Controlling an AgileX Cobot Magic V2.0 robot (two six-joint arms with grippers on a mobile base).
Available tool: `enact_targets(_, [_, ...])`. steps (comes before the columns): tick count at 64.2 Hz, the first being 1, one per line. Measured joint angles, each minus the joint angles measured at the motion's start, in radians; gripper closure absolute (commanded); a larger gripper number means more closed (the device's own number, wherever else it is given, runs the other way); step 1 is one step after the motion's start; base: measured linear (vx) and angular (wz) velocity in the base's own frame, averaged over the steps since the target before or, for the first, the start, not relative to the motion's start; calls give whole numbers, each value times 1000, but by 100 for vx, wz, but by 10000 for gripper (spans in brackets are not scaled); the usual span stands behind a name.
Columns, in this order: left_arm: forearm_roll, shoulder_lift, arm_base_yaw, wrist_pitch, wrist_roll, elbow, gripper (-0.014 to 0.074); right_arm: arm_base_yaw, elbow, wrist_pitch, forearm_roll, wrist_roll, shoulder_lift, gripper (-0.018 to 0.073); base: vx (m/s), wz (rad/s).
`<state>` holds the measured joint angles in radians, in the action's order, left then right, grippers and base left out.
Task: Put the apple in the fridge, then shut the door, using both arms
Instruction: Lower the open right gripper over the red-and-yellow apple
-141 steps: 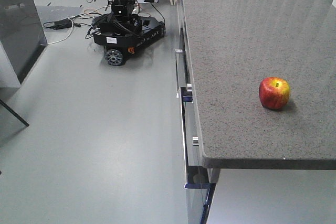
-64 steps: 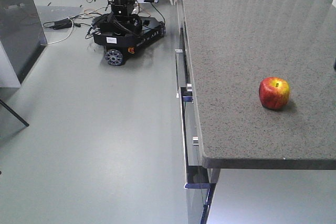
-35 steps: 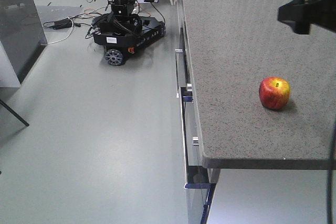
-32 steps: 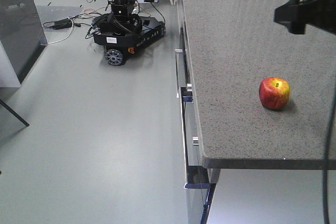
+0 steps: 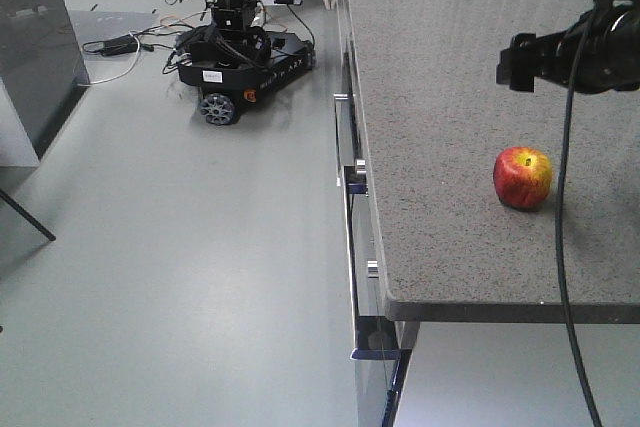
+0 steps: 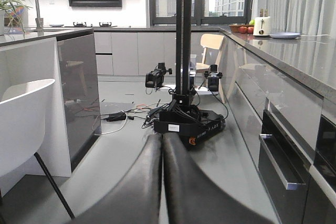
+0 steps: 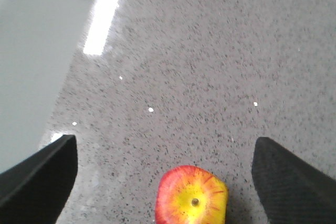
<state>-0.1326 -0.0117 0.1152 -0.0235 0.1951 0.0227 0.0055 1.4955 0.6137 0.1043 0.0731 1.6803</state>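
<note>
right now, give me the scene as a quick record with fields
apple: upright on the counter, stem up, towards its near end, untouched
right gripper: open, in the air over the counter; the wrist view shows the apple low between its fingers, no contact
left gripper: shut, empty, pointing out over the floor
floor: another robot stands beside the cabinets
task state: apple not yet picked up
</note>
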Motion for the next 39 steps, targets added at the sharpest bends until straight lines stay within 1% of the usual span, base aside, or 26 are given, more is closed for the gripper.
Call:
enact_targets(5, [0, 0, 0, 0, 0, 0, 601, 0, 2, 1, -33, -41, 26, -71, 0, 0])
enact_targets(10, [0, 0, 0, 0, 0, 0, 601, 0, 2, 1, -43, -63, 53, -69, 0, 0])
enact_targets(27, [0, 0, 0, 0, 0, 0, 601, 0, 2, 8, -59, -79, 138, -60, 0, 0])
enact_targets(39, [0, 0, 0, 0, 0, 0, 601, 0, 2, 9, -115, -128, 166, -54, 0, 0])
